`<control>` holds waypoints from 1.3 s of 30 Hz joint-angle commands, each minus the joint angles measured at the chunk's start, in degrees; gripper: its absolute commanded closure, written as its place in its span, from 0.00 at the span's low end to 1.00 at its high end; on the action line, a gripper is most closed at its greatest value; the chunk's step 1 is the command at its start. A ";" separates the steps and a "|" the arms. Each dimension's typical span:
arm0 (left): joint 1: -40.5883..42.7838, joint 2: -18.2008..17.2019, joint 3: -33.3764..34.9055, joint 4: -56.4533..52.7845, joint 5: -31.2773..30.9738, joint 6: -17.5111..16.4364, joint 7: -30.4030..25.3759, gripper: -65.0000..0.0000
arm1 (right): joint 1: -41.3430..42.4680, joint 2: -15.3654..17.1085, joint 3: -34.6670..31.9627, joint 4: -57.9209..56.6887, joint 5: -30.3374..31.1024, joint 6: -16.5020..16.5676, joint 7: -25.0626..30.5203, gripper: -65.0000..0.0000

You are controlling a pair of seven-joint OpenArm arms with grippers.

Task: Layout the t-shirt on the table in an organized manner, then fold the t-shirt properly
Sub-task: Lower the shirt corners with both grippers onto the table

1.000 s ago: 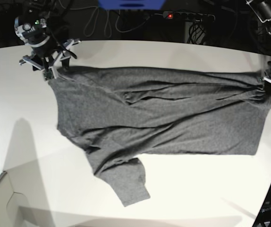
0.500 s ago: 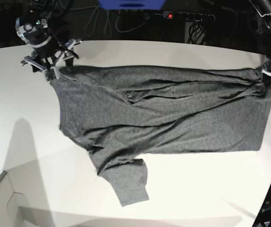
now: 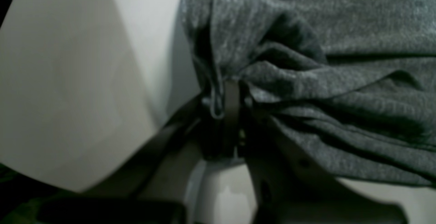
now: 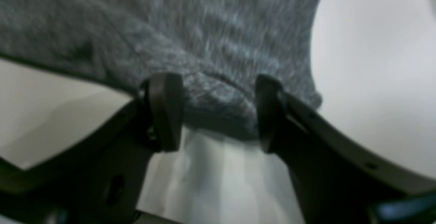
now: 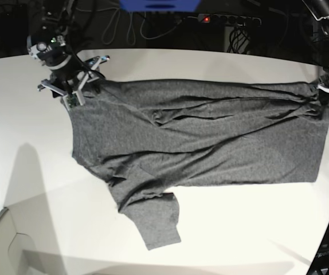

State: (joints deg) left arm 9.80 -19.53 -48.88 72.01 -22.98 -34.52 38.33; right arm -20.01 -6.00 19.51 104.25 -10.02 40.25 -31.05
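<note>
T-shirt [image 5: 199, 137]: lies spread across the table [image 5: 27, 149], its long axis running from 9 to 3 o'clock in the base view.
Sleeve [image 5: 156, 220]: juts from the shirt's near edge toward 6 o'clock.
Right gripper [image 5: 77, 86]: at the shirt's 10 o'clock corner, one finger either side of the cloth edge.
Left gripper [image 5: 324, 94]: at the shirt's 2 o'clock corner, with bunched cloth between its fingers near the table's edge.
Power strip [image 5: 227, 19]: behind the table, at 12 o'clock.

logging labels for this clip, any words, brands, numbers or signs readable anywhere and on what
None can be read.
t-shirt: plain grey knit, no print or tag showing.
table: bare white, no marking.
Blue object at the far edge: no legible text.
Both wrist views are blurred; nothing is lettered there.
</note>
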 commanded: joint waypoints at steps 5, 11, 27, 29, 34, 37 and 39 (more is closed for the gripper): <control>0.88 -1.26 -0.39 1.00 -0.71 -0.07 -1.62 1.00 | 0.45 2.00 0.14 -3.54 0.48 -0.25 1.03 0.65; 0.97 -1.26 -0.39 1.00 -0.71 -0.07 -1.62 1.00 | 0.54 2.70 0.14 -4.07 0.48 -0.25 1.11 0.69; 1.14 -1.70 -0.39 1.00 -0.71 -0.07 -1.36 1.00 | -3.51 3.14 0.14 0.24 0.40 -0.25 1.11 0.70; 1.14 -1.70 -0.39 1.00 -0.71 -0.07 -1.36 1.00 | -4.91 3.23 -0.03 2.08 0.40 -0.25 1.11 0.70; 1.14 -1.61 -0.39 1.09 -0.71 -0.07 -1.27 1.00 | -6.58 4.29 0.14 3.84 0.40 -0.25 1.11 0.70; 1.14 -1.53 -0.39 1.09 -0.71 -0.07 -1.36 1.00 | -6.67 4.64 0.14 3.84 0.48 -0.25 1.11 0.69; 1.05 -1.44 -0.39 1.09 -0.71 -0.07 -1.36 1.00 | -6.67 4.64 0.14 4.19 0.48 -0.25 1.11 0.69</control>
State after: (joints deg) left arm 11.09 -19.81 -48.88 72.01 -23.00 -34.52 38.09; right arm -26.70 -1.61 19.59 107.07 -10.26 40.23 -31.05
